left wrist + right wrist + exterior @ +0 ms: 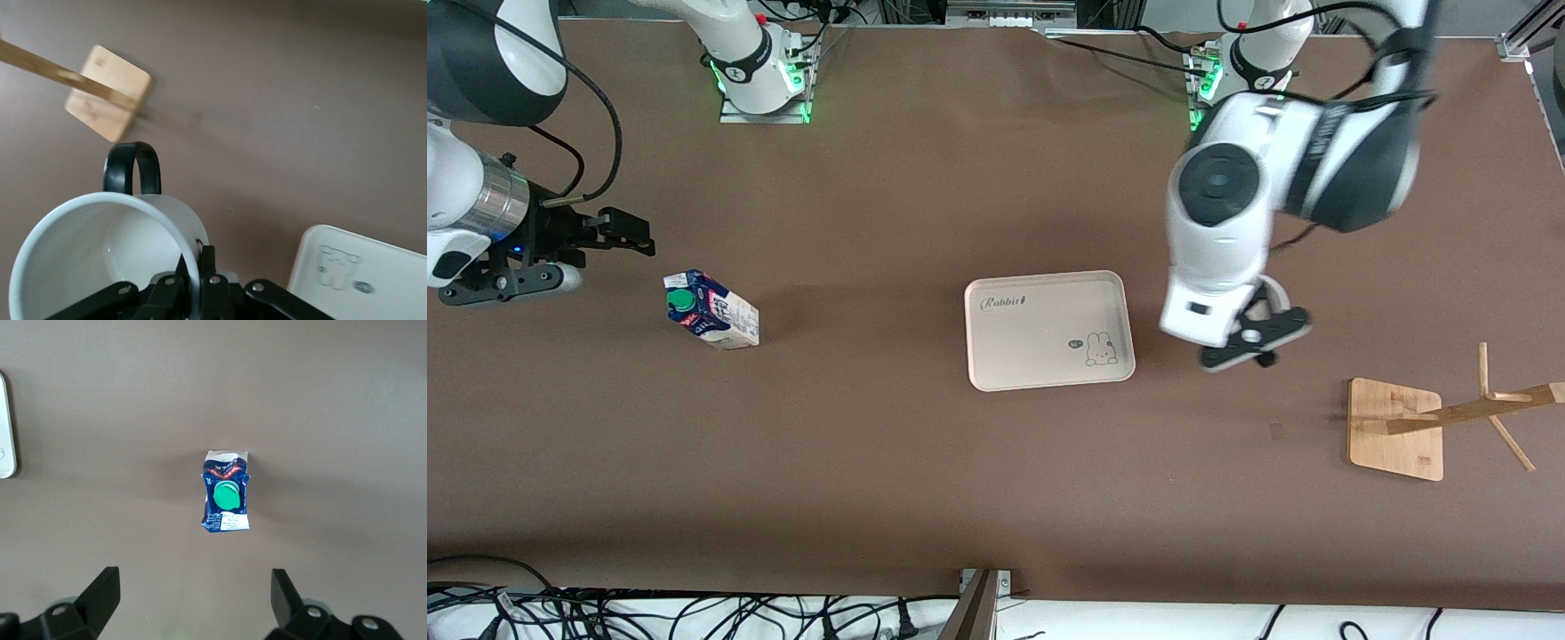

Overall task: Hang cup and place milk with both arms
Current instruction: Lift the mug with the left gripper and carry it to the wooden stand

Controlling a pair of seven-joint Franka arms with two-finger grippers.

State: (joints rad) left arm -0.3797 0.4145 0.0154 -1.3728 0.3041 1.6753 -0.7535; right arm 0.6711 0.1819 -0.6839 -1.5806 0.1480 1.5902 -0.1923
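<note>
The milk [711,311] is a dark-blue and white carton with a green cap, standing on the table toward the right arm's end. It also shows in the right wrist view [225,497]. My right gripper [636,238] hangs open and empty beside the milk, apart from it; in the right wrist view [193,587] the jaws stand wide. My left gripper [1254,342] is over the table between the tray and the rack. It is shut on the rim of the white cup [107,253], whose black handle [133,167] points away from the fingers [208,267]. Only the cup's rim [1278,289] shows in the front view.
A beige tray [1049,293] with a rabbit drawing lies mid-table, and its corner shows in the left wrist view [360,267]. A wooden rack [1396,427] with a square base and pegged pole stands toward the left arm's end, also in the left wrist view [110,90].
</note>
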